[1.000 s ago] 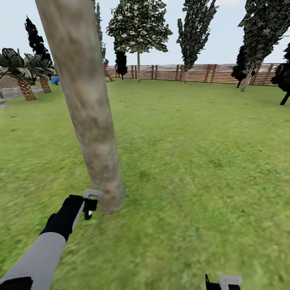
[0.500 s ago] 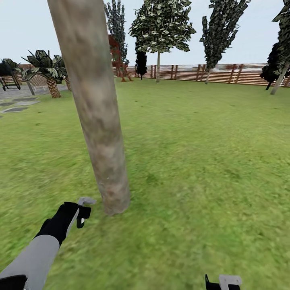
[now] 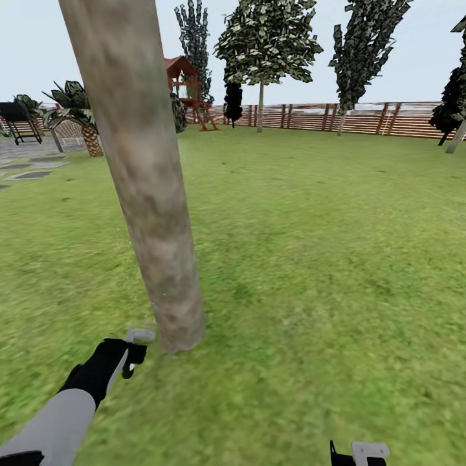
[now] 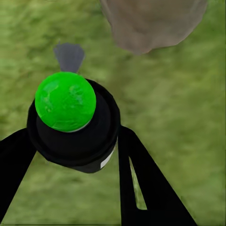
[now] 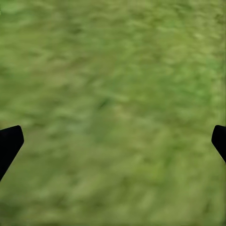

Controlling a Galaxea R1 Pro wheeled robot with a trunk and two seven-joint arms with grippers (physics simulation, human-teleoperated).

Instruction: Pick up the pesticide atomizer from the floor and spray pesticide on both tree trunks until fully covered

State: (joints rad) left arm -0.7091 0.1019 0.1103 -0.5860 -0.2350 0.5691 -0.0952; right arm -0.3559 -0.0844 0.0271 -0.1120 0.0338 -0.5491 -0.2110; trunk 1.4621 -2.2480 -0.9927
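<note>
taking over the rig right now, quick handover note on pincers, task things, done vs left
Left pincer: shut on the atomizer, black body, green cap, grey nozzle aimed toward the foot of the near tree trunk.
Right pincer: open, nothing between its fingers, over the grass.
Done: atomizer is picked up and brought to the trunk's base.
Left: fine pale droplets can be seen at this trunk's left edge; cover it fully, then spray the second tree.

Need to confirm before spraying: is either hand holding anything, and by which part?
The left hand grips the atomizer around its black body, below the green cap. The right hand is open over grass, holding nothing.
</note>
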